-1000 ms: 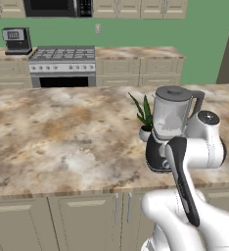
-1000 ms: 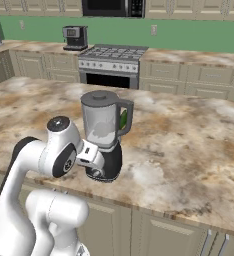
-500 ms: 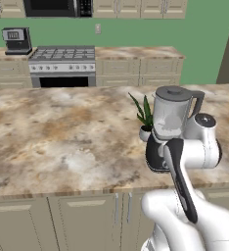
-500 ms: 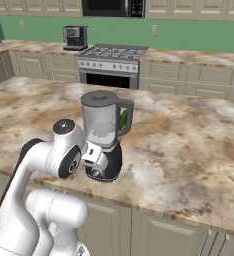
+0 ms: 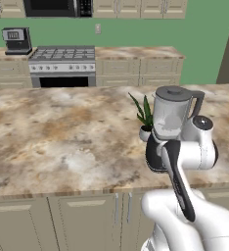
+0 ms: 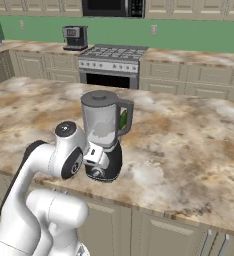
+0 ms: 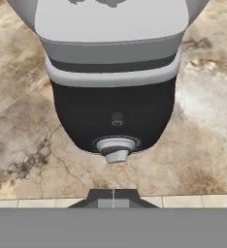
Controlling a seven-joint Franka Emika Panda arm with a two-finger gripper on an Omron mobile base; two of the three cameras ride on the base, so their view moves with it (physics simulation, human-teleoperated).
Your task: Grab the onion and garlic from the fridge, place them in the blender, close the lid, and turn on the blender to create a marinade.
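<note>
The blender (image 5: 171, 115) (image 6: 103, 125) stands near the front edge of the island counter (image 5: 62, 142). It is a clear greyish jar on a rounded black base. The dark grey lid (image 5: 169, 91) (image 6: 100, 96) sits on the jar's top. My gripper (image 7: 113, 197) (image 6: 92, 155) is low in front of the base, shut, with nothing between its tips. It points at the base's grey knob (image 7: 115, 147), a short gap away. The onion, garlic and fridge are out of view.
A small potted plant (image 5: 145, 115) stands just behind the blender. Along the back wall are a stove (image 5: 62, 66) and a black coffee machine (image 5: 17, 40) (image 6: 75, 37). Open marble counter stretches beside the blender in both base views.
The arm has eased a little toward the blender's base, bringing the hand closer to the knob. The blender and lid have not moved.
</note>
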